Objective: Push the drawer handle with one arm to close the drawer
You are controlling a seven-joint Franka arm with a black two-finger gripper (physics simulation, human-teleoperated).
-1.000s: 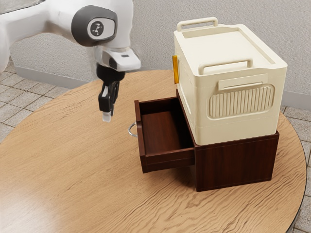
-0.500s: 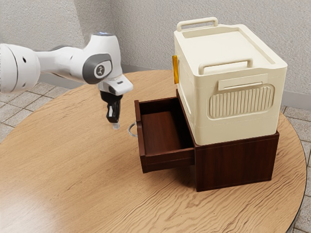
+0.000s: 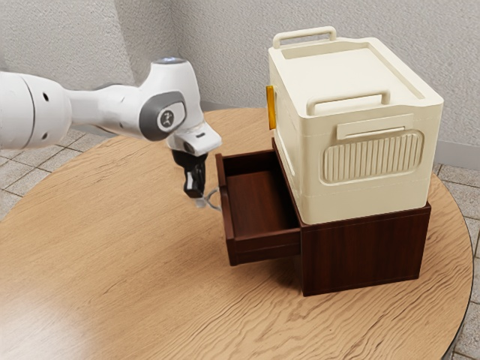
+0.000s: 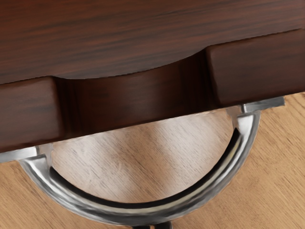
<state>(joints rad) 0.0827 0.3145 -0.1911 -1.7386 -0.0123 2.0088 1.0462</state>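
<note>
Gap inside the handle (image 4: 138,217), drawer front (image 4: 143,98) behind.

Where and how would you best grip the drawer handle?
I'd take the handle at mid-curve, coming from outside, opposite the drawer front: it bows outward from two end mounts, and that middle stands farthest off, with an open gap behind.

Bright, soft light leaves a patch of glare (rather milky) on the tabletop (image 3: 34,326).
</note>
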